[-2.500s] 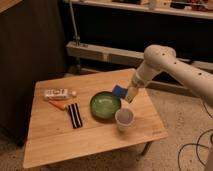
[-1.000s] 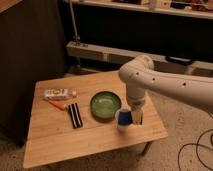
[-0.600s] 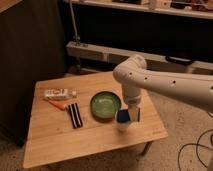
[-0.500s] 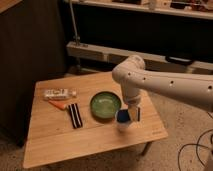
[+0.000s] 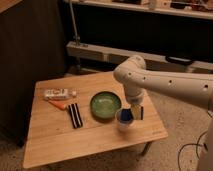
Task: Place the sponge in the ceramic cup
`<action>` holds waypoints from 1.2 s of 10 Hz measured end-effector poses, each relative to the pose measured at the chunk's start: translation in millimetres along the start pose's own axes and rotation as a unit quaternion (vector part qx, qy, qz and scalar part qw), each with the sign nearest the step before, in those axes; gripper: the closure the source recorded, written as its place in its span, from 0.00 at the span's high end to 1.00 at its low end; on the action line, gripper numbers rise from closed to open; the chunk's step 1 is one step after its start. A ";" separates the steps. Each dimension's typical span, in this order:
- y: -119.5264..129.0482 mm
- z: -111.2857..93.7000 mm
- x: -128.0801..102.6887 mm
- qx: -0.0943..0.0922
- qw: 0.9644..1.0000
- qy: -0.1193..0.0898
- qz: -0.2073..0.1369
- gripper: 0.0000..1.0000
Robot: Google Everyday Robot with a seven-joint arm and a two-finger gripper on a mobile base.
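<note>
The white ceramic cup (image 5: 122,123) stands on the wooden table (image 5: 55,140), just right of the green bowl. The blue sponge (image 5: 126,115) sits upright in the cup's mouth, its top sticking out above the rim. My gripper (image 5: 133,111) hangs straight down from the white arm, directly over the cup and shut on the sponge. The cup's inside is hidden by the sponge and the gripper.
A wide green bowl (image 5: 105,105) sits at the table's middle. Left of it lie a black-and-white striped strip (image 5: 75,115), an orange item (image 5: 58,105) and a white tube (image 5: 59,93). Dark shelving runs behind the table. The table's right edge is close to the cup.
The arm has swung from the table's right side to above the cup and lowered. The sponge went from hanging beside the bowl down into the cup's mouth.
</note>
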 end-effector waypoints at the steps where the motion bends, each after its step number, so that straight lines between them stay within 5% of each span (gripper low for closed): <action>1: 0.1 -0.8 -3.0 0.000 1.000 0.002 -0.004 0.22; 7: 2.2 -1.5 -9.1 -0.001 1.000 0.013 -0.017 0.80; 12: 3.0 -7.4 -12.0 0.010 1.000 0.015 -0.019 0.80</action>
